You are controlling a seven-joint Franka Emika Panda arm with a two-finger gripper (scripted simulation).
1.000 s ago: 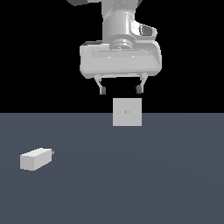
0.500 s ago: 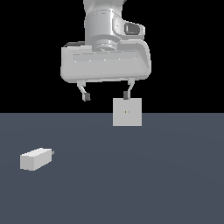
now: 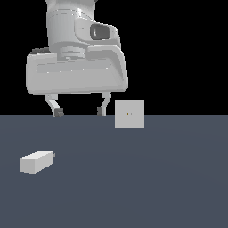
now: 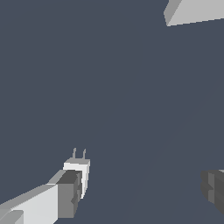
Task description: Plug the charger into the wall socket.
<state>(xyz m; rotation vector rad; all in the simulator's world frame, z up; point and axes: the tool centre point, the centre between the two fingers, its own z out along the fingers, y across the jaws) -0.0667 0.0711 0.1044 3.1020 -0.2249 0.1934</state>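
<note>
Now | gripper (image 3: 79, 111) spread wide, empty, shifted toward exterior view's left | charger (image 3: 36, 161) unmoved | wall socket (image 3: 129, 114) upright

Exterior view looking level across the floor (image 3: 147, 178), close to the arm; wrist view facing down from above; both catching charger (image 3: 36, 161) and wall socket (image 3: 129, 114).

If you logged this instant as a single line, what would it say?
gripper: open, empty, above floor | charger: lying on floor, ungrasped | wall socket: upright, unplugged
</note>
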